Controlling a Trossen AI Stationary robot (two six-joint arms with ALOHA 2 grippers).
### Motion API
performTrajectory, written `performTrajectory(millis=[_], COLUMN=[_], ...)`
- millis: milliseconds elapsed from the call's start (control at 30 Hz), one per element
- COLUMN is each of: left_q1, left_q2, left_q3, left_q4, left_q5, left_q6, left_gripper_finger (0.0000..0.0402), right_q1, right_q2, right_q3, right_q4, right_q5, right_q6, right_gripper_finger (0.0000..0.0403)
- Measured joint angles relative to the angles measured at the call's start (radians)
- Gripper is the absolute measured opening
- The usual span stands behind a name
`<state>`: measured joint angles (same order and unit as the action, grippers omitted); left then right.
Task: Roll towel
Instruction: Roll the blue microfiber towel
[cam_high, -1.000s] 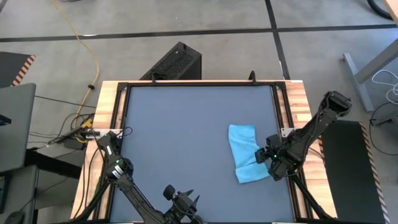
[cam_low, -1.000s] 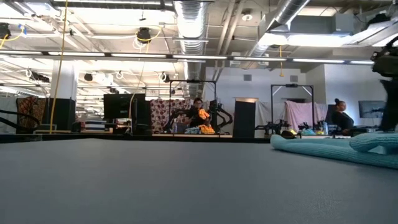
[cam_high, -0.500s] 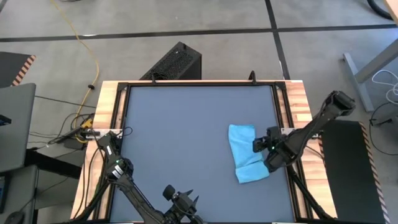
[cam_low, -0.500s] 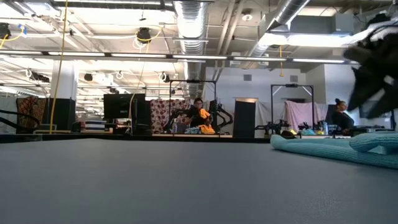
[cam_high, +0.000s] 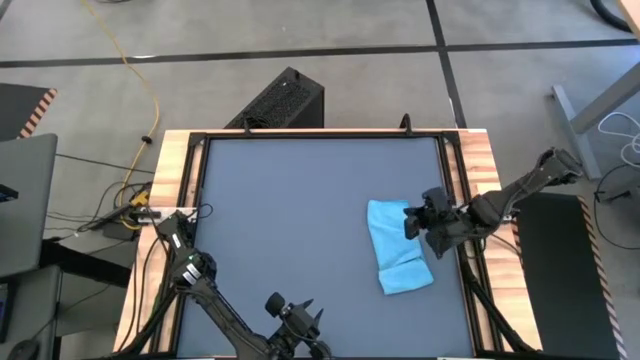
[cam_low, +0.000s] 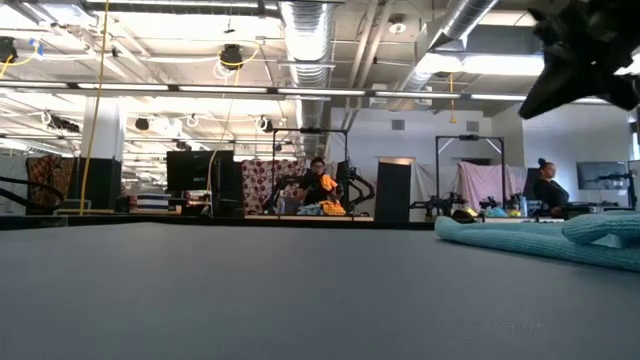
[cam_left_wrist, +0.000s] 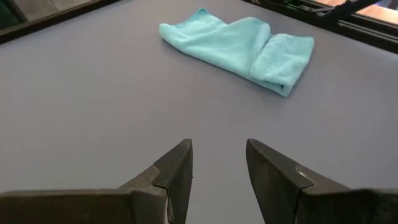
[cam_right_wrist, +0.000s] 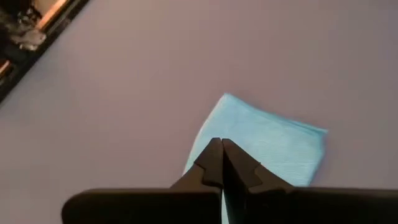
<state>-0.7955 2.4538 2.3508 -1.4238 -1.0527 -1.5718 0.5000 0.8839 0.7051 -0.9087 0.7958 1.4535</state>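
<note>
One small sky-blue cloth towel (cam_high: 397, 246) lies loosely folded on the dark grey surface (cam_high: 290, 220); right gripper (cam_high: 412, 222) hovers above it, jaws closed and empty; left gripper (cam_left_wrist: 217, 163) waits nearby, jaws parted.

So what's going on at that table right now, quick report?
Right gripper shut, empty, raised above the towel. Left gripper open, waiting at the table's near edge. Towel partly folded, not rolled. Nothing in the way.

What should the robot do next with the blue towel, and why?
Probably open the right tool and lower it onto the near edge of the towel. Its fingers are shut on nothing and it hangs above the cloth, as the low view shows. The towel lies folded but not rolled on the table. The left tool waits open, far off.
</note>
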Motion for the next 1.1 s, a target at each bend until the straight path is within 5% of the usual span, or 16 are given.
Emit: performTrajectory(millis=[367, 767, 1100], left_q1=[0.0, -0.021, -0.024], left_q2=[0.0, 0.0, 0.0], left_q3=[0.0, 0.0, 0.0], left_q4=[0.0, -0.029, -0.034], left_q5=[0.001, 0.049, 0.073], left_q6=[0.0, -0.069, -0.089], left_gripper_finger=[0.0139, 0.0139, 0.0139], right_q1=[-0.201, -0.234, -0.291], right_q2=[0.232, 0.521, 0.622], right_q3=[-0.102, -0.102, -0.099], right_q4=[0.183, 0.195, 0.382], right_q5=[-0.254, -0.273, -0.242], right_q6=[-0.145, -0.205, -0.281], right_gripper_finger=[0.0014, 0.0015, 0.0016])
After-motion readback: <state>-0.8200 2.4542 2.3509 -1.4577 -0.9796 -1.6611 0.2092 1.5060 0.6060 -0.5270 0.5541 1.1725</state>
